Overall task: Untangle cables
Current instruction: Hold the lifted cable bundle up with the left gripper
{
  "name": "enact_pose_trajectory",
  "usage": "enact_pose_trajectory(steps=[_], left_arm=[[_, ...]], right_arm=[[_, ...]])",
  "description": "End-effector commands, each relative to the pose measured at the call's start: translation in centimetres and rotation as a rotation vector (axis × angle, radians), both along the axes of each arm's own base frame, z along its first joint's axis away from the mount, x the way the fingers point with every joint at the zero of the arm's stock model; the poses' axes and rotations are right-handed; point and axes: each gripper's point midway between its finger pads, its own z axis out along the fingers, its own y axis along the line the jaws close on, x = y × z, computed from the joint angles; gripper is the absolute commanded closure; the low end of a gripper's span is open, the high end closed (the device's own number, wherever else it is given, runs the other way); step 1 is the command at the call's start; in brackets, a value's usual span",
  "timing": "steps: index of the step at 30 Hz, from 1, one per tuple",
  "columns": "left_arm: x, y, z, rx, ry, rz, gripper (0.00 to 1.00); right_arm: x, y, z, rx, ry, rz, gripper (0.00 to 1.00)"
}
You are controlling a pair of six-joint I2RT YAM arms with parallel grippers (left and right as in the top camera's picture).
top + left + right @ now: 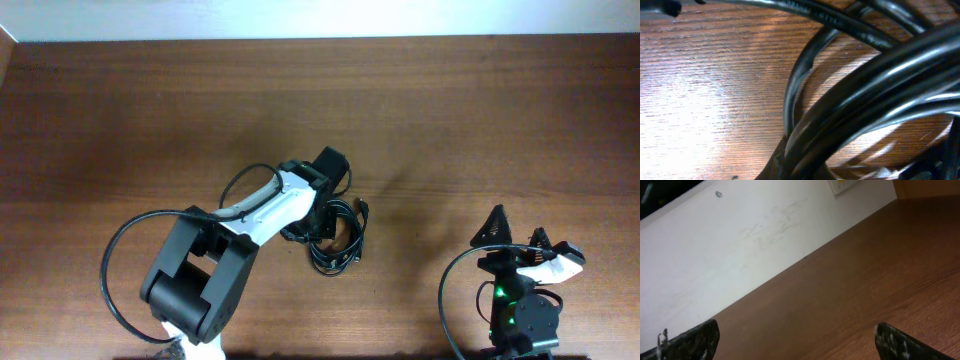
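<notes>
The cables (340,240) are thin black cords lying bundled in a loose coil on the wooden table (450,130) near its middle. My left gripper (318,222) is down on the left side of the coil. In the left wrist view the cables (875,85) fill the frame very close up, and several strands run together into the jaws (805,167), which look shut on them. My right gripper (520,236) sits at the front right, far from the cables. It is open and empty above bare table (800,347).
A thick black wire (130,235) loops off the left arm at the front left. The right arm's wrist (520,315) with a green light is at the front right. A white wall (740,240) borders the table's far edge.
</notes>
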Motion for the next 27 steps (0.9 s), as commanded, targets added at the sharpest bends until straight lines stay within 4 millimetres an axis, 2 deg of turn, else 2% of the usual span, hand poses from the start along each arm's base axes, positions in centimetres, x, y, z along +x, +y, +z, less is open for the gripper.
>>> enact_pose_trajectory(steps=[1,4,8,14,16,21,27], left_arm=[[-0.3,0.1,-1.2,0.008,0.029,-0.010,1.00],[0.0,-0.1,0.5,0.004,0.022,-0.010,1.00],[2.0,-1.4,6.7,-0.086,-0.119,-0.011,1.00],[2.2,-1.4,14.2,-0.204,-0.303,-0.015,1.00],[1.9,-1.3,15.6,-0.225,-0.335,-0.015,1.00],[0.8,-0.6,16.9,-0.221,-0.353,-0.083,1.00],[0.2,-0.1,18.4,-0.236,-0.379,-0.086,1.00]], right_arm=[[0.0,-0.1,-0.4,-0.004,0.007,-0.003,0.02],[0.0,-0.1,-0.4,-0.004,0.007,-0.002,0.01],[0.0,-0.1,-0.4,-0.004,0.007,-0.003,0.01],[0.0,-0.1,-0.4,-0.004,0.007,-0.002,0.02],[0.0,-0.1,-0.4,-0.004,0.007,-0.002,0.02],[0.0,-0.1,-0.4,-0.004,0.007,-0.003,0.02],[0.0,-0.1,-0.4,-0.004,0.007,-0.002,0.02]])
